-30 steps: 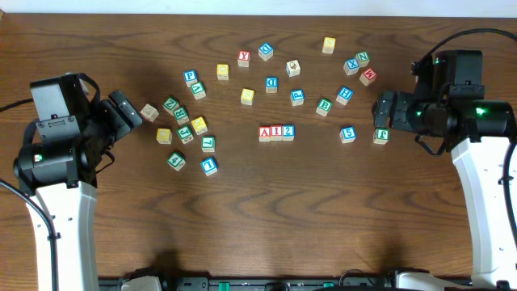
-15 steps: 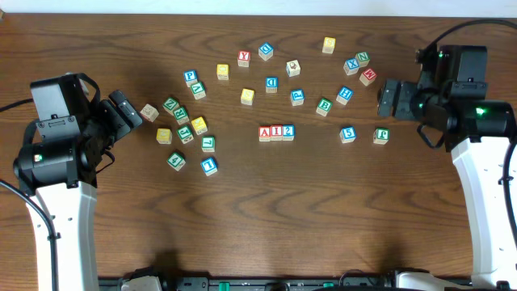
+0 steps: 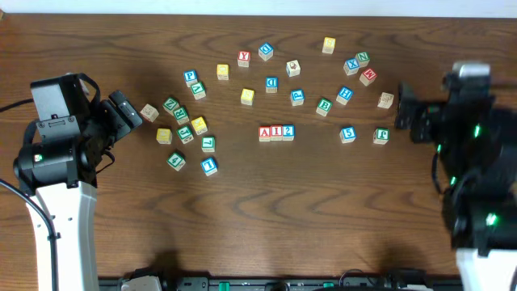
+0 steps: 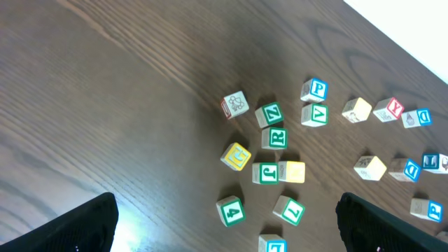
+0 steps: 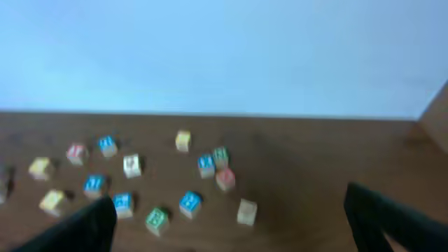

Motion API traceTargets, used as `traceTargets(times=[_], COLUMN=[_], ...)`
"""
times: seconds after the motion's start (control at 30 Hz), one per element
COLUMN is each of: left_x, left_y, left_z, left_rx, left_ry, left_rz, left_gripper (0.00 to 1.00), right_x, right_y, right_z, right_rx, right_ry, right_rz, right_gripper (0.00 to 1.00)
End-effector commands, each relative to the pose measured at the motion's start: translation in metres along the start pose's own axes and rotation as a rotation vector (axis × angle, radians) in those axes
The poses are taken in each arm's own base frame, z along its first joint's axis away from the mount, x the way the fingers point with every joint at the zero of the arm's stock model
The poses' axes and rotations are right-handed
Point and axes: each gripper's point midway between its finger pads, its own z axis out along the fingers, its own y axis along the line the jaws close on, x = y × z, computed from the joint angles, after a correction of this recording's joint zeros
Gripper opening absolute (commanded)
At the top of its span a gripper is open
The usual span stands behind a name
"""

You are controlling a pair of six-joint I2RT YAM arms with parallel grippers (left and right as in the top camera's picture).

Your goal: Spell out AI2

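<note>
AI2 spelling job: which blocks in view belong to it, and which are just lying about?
Job: A block, I block, 2 block, side by side.
Lying about, e.g.: Y block, P block, 1 block, 4 block.

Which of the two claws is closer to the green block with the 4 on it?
Left. The left gripper sits close, up-left of the green 4 block; the right gripper is far off on its other side.
</note>
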Motion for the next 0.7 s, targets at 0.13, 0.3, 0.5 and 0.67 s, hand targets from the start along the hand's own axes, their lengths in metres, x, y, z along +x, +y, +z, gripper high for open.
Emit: traceTargets(times=[0.13,0.3,0.5,0.67], left_x=[0.001,0.001,0.001,0.001], left_y=[0.004,0.004,0.004,0.004], left_z=[0.003,0.003,0.003,0.003], left_rx=[-0.018,-0.018,-0.018,-0.018], left_ry=[0.004,0.004,0.004,0.004], left_rz=[0.007,0.007,0.007,0.007], left_gripper=[0.98,0.98,0.98,0.98], right_x=[0.068,0.107,0.142,0.163], right_y=[0.008,0.012,0.015,0.016], right_z=[-0.022,-0.033,-0.036,-0.031], right_rx=[-0.022,-0.022,-0.022,-0.027], right_ry=[-0.079,-0.153,-0.251,-0.304], right_rz=[-0.041,-0.046,-0.052,-0.026], right_gripper=[0.99,0.99,0.99,0.99])
